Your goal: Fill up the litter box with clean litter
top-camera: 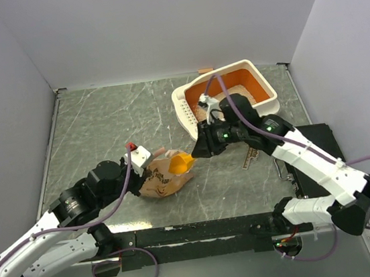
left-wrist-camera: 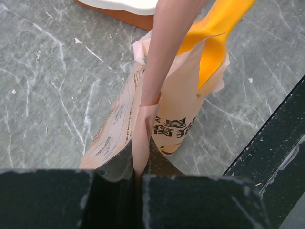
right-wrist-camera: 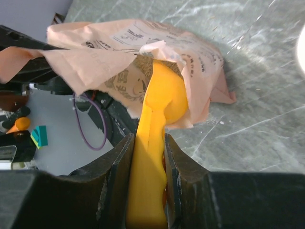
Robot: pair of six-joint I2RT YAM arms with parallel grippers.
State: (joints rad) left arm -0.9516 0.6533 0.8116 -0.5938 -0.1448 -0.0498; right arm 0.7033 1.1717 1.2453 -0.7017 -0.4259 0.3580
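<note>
Nearest us, our two grippers each grip one thing. Our left gripper (left-wrist-camera: 138,174) is pinched tight on a flap of one crinkled tan paper bag (left-wrist-camera: 119,124). Our right gripper (right-wrist-camera: 146,143) is clamped on the handle of one yellow-orange plastic scoop (right-wrist-camera: 161,102), its bowl in the bag's mouth. One cream-white rectangular plastic litter box (top-camera: 266,107), orange inside, sits far right on the grey marbled table (top-camera: 102,121), with some pale beige sandy litter (top-camera: 244,94) on its floor.

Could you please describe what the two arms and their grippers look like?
The left arm and right arm have white links and black joints, each trailing a purple cable. The left gripper and right gripper have flat black fingers. Green lights glow near the right wrist; a white block with a red spot sits on the left wrist.
</note>
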